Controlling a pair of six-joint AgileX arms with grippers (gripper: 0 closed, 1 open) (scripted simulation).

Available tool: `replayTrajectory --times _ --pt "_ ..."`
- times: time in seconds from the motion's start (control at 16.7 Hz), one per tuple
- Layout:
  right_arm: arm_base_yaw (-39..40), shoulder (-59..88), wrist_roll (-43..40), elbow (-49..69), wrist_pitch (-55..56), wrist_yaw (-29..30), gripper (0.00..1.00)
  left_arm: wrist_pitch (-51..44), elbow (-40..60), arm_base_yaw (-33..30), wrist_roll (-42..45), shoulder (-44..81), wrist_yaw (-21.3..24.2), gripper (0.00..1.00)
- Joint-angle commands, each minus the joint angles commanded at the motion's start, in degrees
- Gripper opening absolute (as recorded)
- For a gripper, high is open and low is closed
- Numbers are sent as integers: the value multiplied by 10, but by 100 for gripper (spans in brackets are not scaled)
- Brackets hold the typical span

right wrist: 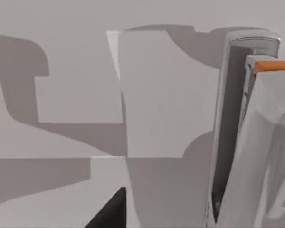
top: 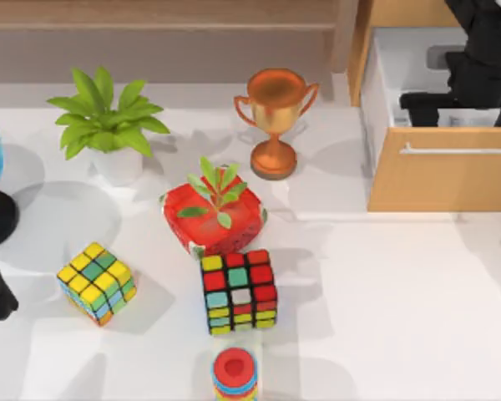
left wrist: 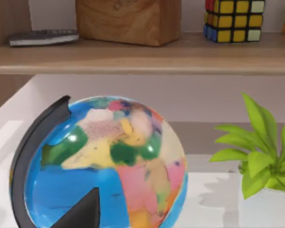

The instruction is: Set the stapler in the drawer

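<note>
Right jaws (top: 463, 104), grip state unclear, hang inside the open drawer (top: 442, 180) beside the stapler (right wrist: 237, 133).

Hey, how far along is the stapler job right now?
Done: the drawer stands pulled open. In hand: the right gripper is down inside it, with the stapler close against the white drawer floor in the right wrist view. Left: letting go and withdrawing. The left arm is parked beside the globe.

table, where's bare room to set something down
Widest bare patch: the table right of the standing puzzle cube, in front of the drawer. It is crowded around the red box, trophy and tilted cube.
</note>
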Motion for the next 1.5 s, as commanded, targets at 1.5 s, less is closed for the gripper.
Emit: replayTrajectory --times 1.5 --pt "3 -261 -218 -379 449 1 100 0 0 0 0 0 0 100"
